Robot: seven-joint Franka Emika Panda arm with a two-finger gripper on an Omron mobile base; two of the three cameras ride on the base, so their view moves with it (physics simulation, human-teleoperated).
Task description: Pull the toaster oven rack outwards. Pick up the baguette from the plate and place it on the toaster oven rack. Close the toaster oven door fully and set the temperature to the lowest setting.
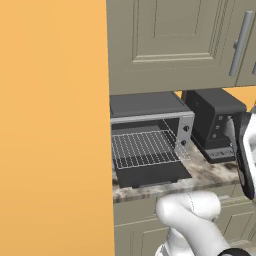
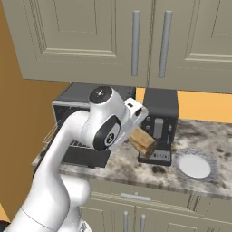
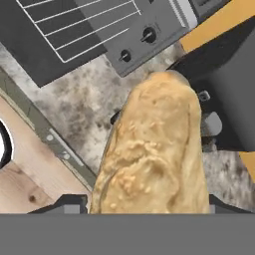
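Jaws are clamped on the baguette (image 3: 154, 149), w/ the gripper (image 3: 149, 201) held in the air above the marbled counter (image 2: 199, 136), in front of the black appliance (image 2: 159, 118). The toaster oven (image 1: 150, 117) is seen to the left w/ its door (image 1: 152, 175) dropped flat & the rack (image 1: 145, 149) pulled out over it. The plate (image 2: 195, 166) is left bare on the counter, right of the appliance.
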